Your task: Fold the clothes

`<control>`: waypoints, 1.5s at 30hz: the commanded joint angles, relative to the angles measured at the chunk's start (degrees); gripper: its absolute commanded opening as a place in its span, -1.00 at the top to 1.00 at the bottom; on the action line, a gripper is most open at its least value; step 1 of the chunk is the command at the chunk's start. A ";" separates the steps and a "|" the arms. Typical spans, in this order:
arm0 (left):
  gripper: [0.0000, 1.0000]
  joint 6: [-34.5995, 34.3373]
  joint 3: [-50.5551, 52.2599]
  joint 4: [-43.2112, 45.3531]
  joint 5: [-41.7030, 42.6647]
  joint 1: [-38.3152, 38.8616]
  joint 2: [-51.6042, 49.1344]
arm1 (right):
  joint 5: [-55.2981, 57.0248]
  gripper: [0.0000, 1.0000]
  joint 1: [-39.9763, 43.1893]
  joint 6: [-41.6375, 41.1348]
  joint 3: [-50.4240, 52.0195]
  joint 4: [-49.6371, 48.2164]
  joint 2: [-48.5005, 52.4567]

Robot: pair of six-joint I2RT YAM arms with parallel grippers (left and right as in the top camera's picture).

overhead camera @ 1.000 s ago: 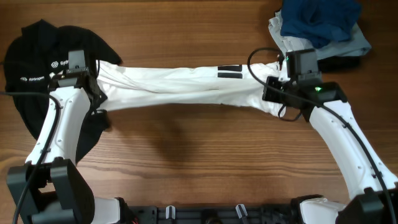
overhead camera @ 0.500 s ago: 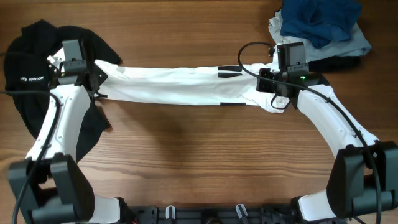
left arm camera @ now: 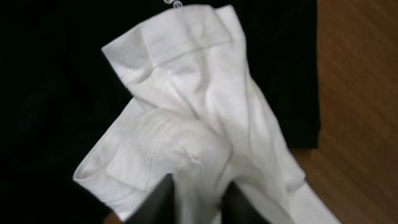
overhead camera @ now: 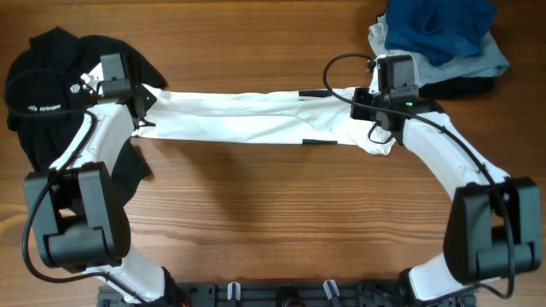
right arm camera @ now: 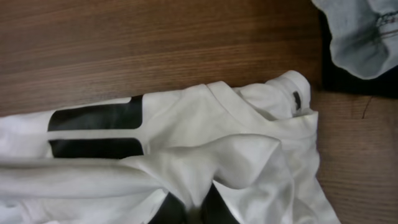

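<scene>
The white T-shirt is stretched into a long band across the table between both grippers. Its black stripe print shows near the right end and in the right wrist view. My left gripper is partly open around the shirt's left end, over the black shirt; the left wrist view shows white fabric bunched between the fingers. My right gripper is shut on the shirt's right end, with a fold pinched between the fingers.
A black shirt with small white logos lies at the far left under my left arm. A pile of blue and pale grey folded garments sits at the back right. Bare wooden table lies in front.
Both grippers have moved toward the back of the table. The shirt band has straightened and lies flatter. The stripe print has stayed in about the same place.
</scene>
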State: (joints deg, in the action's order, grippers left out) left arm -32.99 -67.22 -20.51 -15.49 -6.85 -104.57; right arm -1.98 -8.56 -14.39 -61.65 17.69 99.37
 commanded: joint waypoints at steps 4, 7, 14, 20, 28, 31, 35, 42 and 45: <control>-1.00 1.38 -0.96 0.61 0.07 -0.07 -0.42 | 1.55 -0.99 0.39 0.94 -1.27 -0.46 1.92; -1.00 6.73 -1.66 -0.42 0.04 -0.07 1.09 | 1.31 -1.00 0.39 0.70 -4.28 4.26 0.31; -1.00 15.56 -4.48 -6.64 2.91 -2.05 8.81 | -0.02 -0.99 0.37 0.87 -9.40 14.38 -5.14; -1.00 25.49 -4.46 -4.81 17.62 -9.92 6.51 | -0.81 -0.99 0.37 0.94 -9.38 17.88 -5.84; -1.00 34.97 -4.46 -5.11 35.32 -18.36 -3.48 | -0.83 -0.99 0.37 1.99 -9.38 19.58 -5.84; -0.99 37.11 -4.46 -5.03 38.10 -18.27 -6.40 | -0.83 -1.00 0.37 1.99 -9.38 19.58 -5.84; -0.95 37.09 -4.46 -4.44 38.07 -17.46 -8.81 | -0.81 -0.99 0.37 2.05 -9.38 19.56 -5.84; -0.70 37.09 -4.42 -3.69 37.94 -15.47 -10.10 | -0.81 -0.99 0.37 2.25 -9.38 19.58 -5.84; -0.53 37.09 -4.42 -3.50 37.94 -15.50 -10.12 | -0.81 -0.99 0.37 2.23 -9.38 19.63 -5.84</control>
State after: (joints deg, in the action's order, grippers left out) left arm 2.94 -71.37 -24.36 21.10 -22.52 -113.65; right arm -2.02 -8.51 -13.13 -70.35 37.28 93.84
